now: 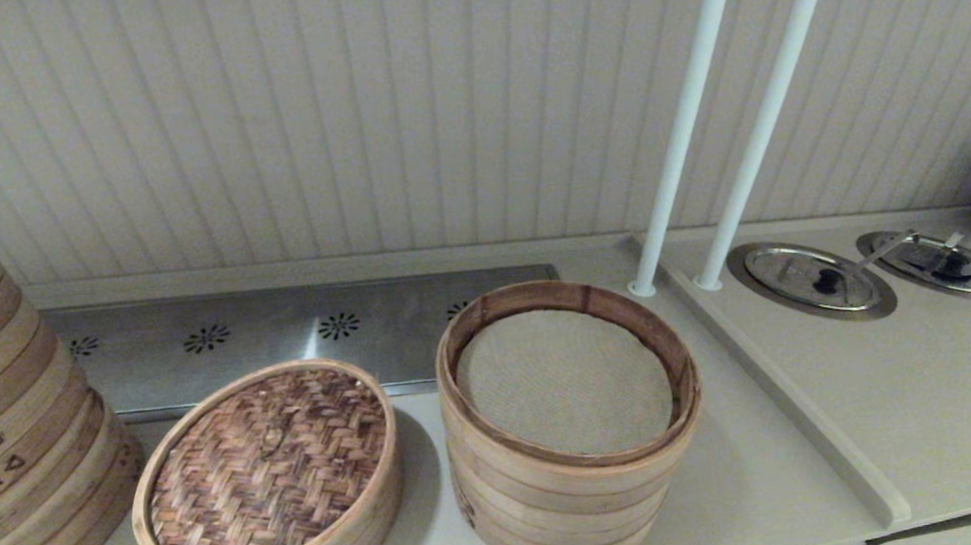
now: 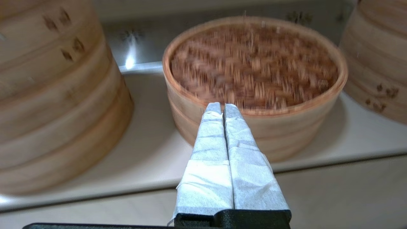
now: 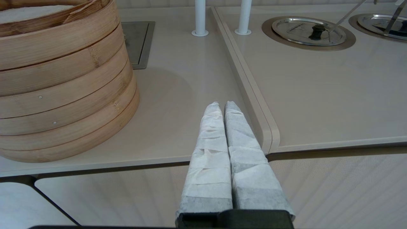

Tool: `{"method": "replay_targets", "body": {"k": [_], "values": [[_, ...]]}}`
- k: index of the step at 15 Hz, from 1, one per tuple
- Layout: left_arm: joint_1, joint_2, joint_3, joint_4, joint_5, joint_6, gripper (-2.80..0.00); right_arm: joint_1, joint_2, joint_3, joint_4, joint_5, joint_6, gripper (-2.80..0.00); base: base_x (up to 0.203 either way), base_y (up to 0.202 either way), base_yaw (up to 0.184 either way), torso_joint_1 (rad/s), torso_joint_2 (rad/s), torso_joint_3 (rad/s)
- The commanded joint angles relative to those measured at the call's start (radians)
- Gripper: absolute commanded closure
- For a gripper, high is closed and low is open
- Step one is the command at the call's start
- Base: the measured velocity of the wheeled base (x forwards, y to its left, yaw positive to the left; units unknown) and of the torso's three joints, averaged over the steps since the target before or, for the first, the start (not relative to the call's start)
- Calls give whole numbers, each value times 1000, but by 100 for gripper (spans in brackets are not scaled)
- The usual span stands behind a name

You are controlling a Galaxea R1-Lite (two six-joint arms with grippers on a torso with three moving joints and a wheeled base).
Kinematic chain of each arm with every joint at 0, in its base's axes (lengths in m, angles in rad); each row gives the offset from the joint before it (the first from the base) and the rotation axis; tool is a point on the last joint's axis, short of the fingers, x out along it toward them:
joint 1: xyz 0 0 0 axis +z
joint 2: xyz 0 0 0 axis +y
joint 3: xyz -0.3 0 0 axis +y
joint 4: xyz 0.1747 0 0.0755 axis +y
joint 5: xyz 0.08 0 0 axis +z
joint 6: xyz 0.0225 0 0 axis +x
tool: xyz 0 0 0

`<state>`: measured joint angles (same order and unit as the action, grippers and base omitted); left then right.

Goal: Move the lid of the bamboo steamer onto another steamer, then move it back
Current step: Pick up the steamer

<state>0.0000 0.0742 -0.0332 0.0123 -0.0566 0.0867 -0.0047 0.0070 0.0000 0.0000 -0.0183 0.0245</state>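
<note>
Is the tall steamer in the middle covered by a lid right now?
No, the tall steamer stands open with its liner showing; the woven lid sits on the low steamer beside it.

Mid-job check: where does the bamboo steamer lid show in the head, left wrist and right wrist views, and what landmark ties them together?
Head view: the bamboo steamer lid is at lower left, seated on a low steamer.
Left wrist view: upper centre, just beyond the shut left gripper.
Right wrist view: not in it; the right gripper is shut over the counter edge.
Shared landmark: the multi-tier open steamer, seen in all three views.
</note>
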Motion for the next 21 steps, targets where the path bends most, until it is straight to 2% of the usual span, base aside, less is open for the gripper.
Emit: {"method": "replay_targets", "body": {"k": [1, 12, 15, 21], "values": [[0, -79, 31, -7, 15, 64, 0, 0, 1, 5, 0, 0, 0, 0, 0, 0, 0, 0, 0, 0], [-1, -73, 30, -4, 23, 94, 0, 0, 1, 5, 0, 0, 0, 0, 0, 0, 0, 0, 0, 0], [-2, -73, 33, -3, 26, 70, 0, 0, 1, 5, 0, 0, 0, 0, 0, 0, 0, 0, 0, 0], [-1, -73, 32, -3, 24, 79, 0, 0, 1, 5, 0, 0, 0, 0, 0, 0, 0, 0, 0, 0]]}}
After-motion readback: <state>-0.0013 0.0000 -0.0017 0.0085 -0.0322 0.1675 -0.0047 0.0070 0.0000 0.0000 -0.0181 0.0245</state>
